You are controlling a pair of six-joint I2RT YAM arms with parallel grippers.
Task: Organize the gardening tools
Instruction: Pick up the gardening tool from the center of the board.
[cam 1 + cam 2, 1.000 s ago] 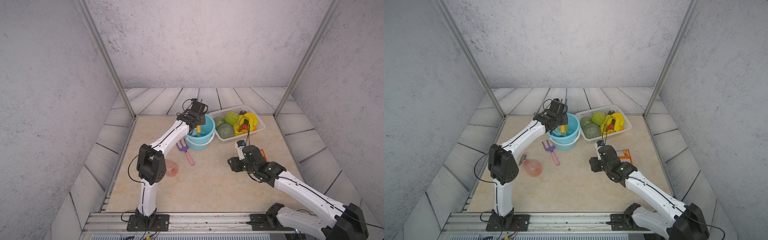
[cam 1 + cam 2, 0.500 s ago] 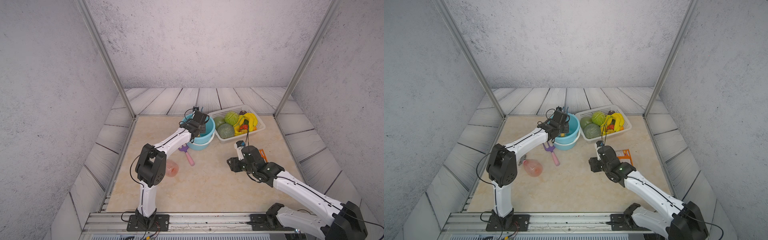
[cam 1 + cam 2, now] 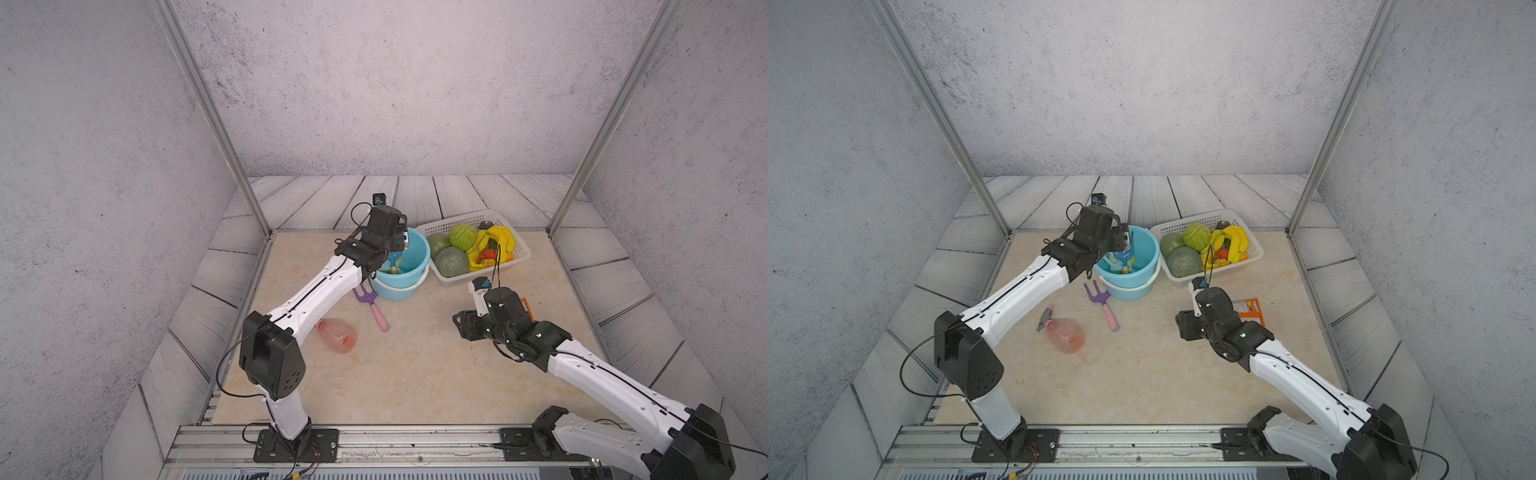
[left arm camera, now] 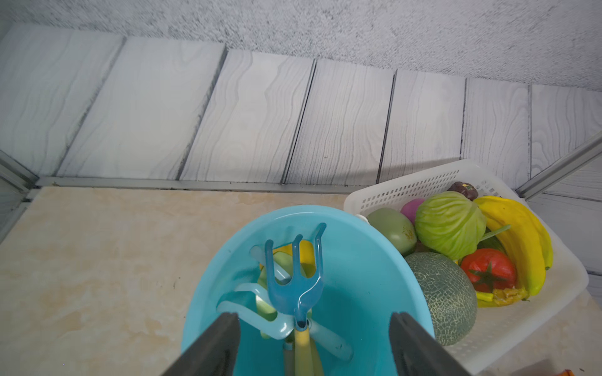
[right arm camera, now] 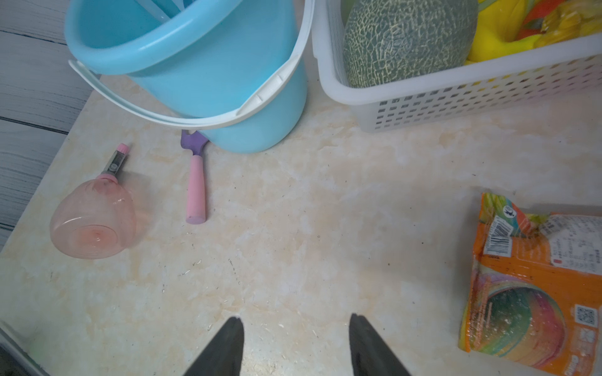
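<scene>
Teal fork [image 4: 294,280] leaning in blue bucket [image 4: 358,260], tines up; light-blue fork [image 4: 273,327], yellow trowel [image 4: 306,254] beneath (partly hidden). Purple rake [image 3: 1104,305] flat, 7 o'clock of bucket, pink handle toward 5. Pink spray bottle [image 3: 1065,334] on side, 8 o'clock of rake.

The bench [image 3: 415,374] carries a blue bucket [image 3: 401,291], a white basket [image 3: 469,219] just beside it, a purple rake [image 3: 376,309] at its base, a spray bottle [image 3: 338,336] near, and an orange packet [image 3: 1250,309] farther off.

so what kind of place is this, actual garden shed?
Looks like a staged robot test cell, not a real shed: arms bolted to a metal rail, printed-looking plank panels behind the tabletop, toy tools in a blue bucket beside a white basket of produce.
</scene>
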